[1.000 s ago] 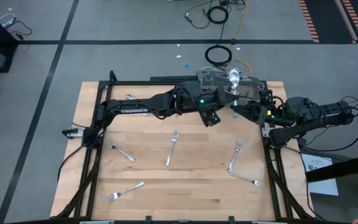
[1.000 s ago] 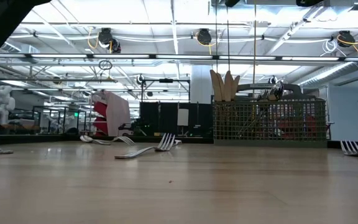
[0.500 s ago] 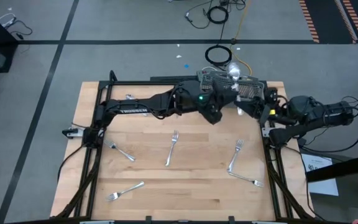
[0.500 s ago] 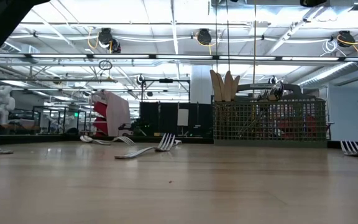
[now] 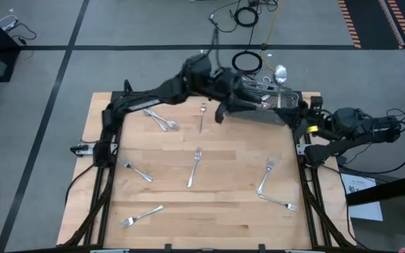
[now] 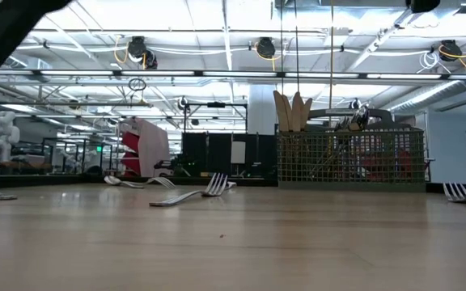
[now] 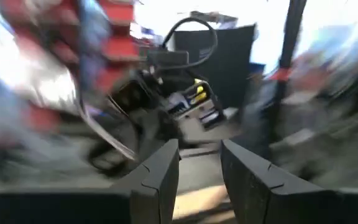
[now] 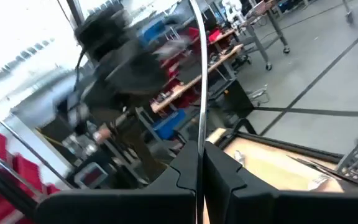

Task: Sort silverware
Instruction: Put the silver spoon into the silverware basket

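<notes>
— High view findings? We found the left gripper (image 7: 199, 171) raised at the far caddy (image 5: 269, 105), fingers parted, empty.

— And the right gripper (image 8: 201, 171)? Clamped on a spoon (image 5: 280, 72); forks (image 5: 194, 167) lay scattered.

The caddy (image 5: 266, 105) stands at the table's (image 5: 209, 218) far right corner; forks (image 5: 194, 167) lie scattered before it

Forks (image 6: 191, 192) lie on the table (image 6: 233, 242) beside the mesh caddy (image 6: 350, 158).
</notes>
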Robot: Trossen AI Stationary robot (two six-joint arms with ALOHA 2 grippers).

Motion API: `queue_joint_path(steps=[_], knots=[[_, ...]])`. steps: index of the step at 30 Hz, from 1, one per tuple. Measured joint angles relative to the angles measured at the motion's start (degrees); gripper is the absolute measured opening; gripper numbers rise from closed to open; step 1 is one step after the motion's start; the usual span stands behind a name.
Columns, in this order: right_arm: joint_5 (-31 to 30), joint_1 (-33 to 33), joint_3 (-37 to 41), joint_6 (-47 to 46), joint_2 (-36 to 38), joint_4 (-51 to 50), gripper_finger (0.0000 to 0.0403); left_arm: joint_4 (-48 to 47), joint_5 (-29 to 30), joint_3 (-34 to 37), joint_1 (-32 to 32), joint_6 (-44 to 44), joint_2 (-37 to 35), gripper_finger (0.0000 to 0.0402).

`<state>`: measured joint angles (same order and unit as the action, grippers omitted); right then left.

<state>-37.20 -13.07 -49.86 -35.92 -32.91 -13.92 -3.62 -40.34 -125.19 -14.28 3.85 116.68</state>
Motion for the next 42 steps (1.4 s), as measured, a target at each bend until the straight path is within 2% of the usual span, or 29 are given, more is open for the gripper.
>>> queue_joint_path(steps=[2, 4, 10, 15, 18, 21, 26, 29, 42], knots=[[0.5, 0.0, 0.0, 1.5, -2.2, 1.4, 0.0, 5.4, -5.4, 0.1, -1.1, 13.7, 2.7, 0.0127], [1.3, 0.0, 0.1, 3.9, -4.6, 4.6, 0.0, 9.7, -7.5, 0.1, -1.1, 21.2, 5.1, 0.0127], [2.2, 0.0, 0.2, 9.2, -9.0, 13.8, 0.0, 18.8, -11.7, 0.1, -1.2, 30.3, 8.4, 0.0127], [2.6, -0.1, 0.1, 9.2, -9.5, 13.7, 0.0, 26.0, -11.9, 0.1, -1.1, 31.5, 8.5, 0.0127], [2.6, -0.1, 0.1, 9.2, -9.8, 14.6, 0.0, 25.5, -9.0, 0.0, -2.1, 31.7, 8.4, 0.0127], [1.5, 0.0, 0.1, 9.4, -10.4, 15.5, 0.0, 23.3, -9.1, 0.0, -3.2, 31.5, 8.4, 0.0127], [0.5, -0.1, 0.1, 10.8, -10.2, 16.9, 0.0, 21.7, -15.6, 0.0, -4.4, 30.2, 8.4, 0.0127], [-0.2, 0.0, 0.1, 11.8, -10.1, 18.0, 0.0, 21.9, -16.5, 0.0, -5.3, 30.3, 8.4, 0.0127], [-0.1, 0.0, 0.1, 10.5, -12.6, 16.9, 0.0, 22.4, -10.0, 0.0, -5.2, 28.4, 8.4, 0.0127]])
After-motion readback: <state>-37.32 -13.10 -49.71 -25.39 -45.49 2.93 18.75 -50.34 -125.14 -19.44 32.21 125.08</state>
